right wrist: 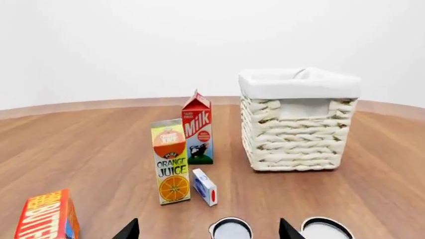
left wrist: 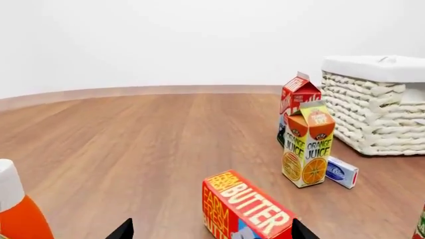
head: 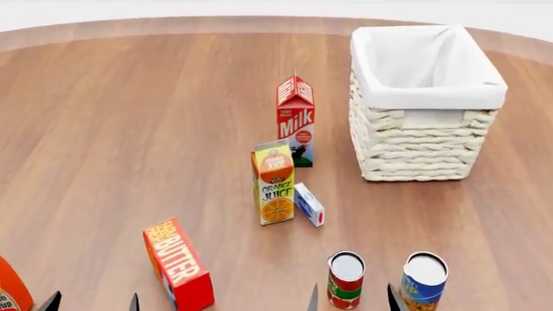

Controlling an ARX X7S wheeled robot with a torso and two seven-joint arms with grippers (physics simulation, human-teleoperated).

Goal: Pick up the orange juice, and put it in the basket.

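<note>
A: Left wrist view?
B: Tall yellow orange juice carton (left wrist: 306, 145) upright on brown wooden desk (left wrist: 146, 144), close beside small white-blue box (left wrist: 343, 172). Red milk carton (left wrist: 297, 104) behind. Left hand (left wrist: 211, 231) spread, holding nothing.

A: Head view?
B: Big cream woven basket (head: 423, 146) well right of juice. Orange butter box (head: 178, 264) near left hand.

A: Right wrist view?
B: Right hand (right wrist: 208, 231) spread over two cans (right wrist: 230, 230).

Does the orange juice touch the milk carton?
Apart. The head view shows the orange juice standing well in front of the milk carton.
</note>
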